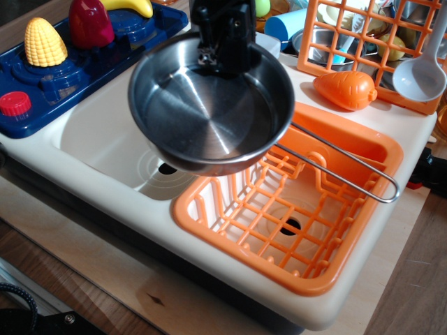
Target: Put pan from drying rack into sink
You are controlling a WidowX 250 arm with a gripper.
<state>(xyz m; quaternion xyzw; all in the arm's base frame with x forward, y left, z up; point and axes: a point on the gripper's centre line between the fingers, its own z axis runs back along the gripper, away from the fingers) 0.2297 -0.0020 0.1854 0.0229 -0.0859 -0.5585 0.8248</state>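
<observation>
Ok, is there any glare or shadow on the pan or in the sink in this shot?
In the observation.image view, the pan shows bright streaks of glare fanning across its steel floor, and it casts a broad shadow over most of the sink, half hiding the drain. The gripper at the pan's far rim is dark, with little detail visible. The rack is evenly lit and sharp.

The black end effector [222, 61] reaches down from the top edge, its fingers clamped together on something held aloft.
</observation>
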